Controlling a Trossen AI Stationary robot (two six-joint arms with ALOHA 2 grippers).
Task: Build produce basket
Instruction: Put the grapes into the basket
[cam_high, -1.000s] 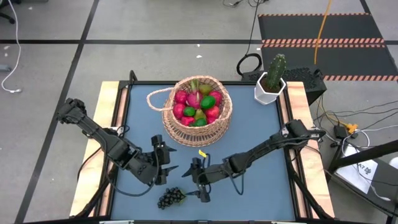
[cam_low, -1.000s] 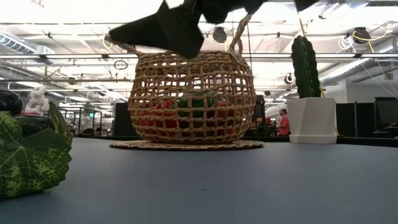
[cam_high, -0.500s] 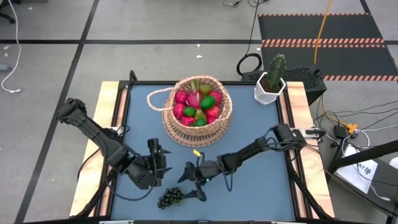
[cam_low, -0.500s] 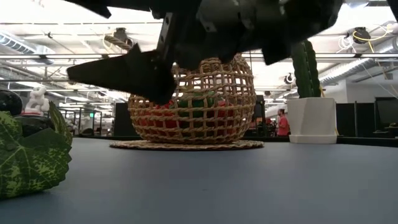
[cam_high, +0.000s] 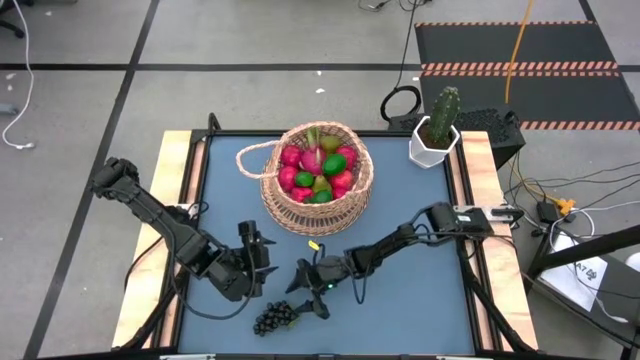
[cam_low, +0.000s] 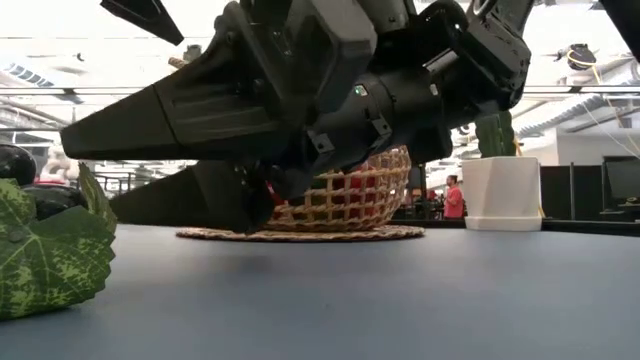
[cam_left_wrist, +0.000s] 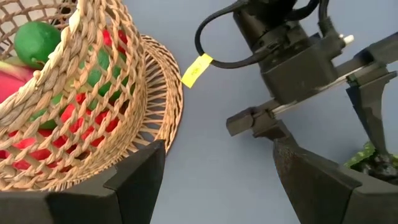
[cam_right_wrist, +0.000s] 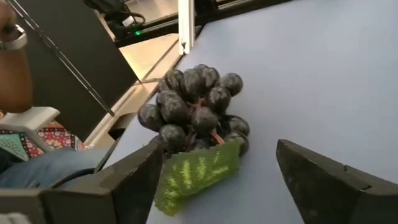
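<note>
High view: right gripper (cam_high: 305, 296) has neared the grape bunch (cam_high: 274, 318).

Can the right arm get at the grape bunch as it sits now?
Probably yes. The right gripper is low over the blue table right beside the grape bunch, fingers open and pointed at it. Nothing lies between; the basket and the left gripper stand off to the sides.

We see a tan woven basket (cam_high: 318, 178) of red, pink and green produce (cam_high: 318, 168), a dark purple grape bunch (cam_right_wrist: 196, 107) with a mottled green leaf (cam_right_wrist: 194, 175), a blue-grey table (cam_high: 410, 300), a yellow tag (cam_left_wrist: 196, 69).
</note>
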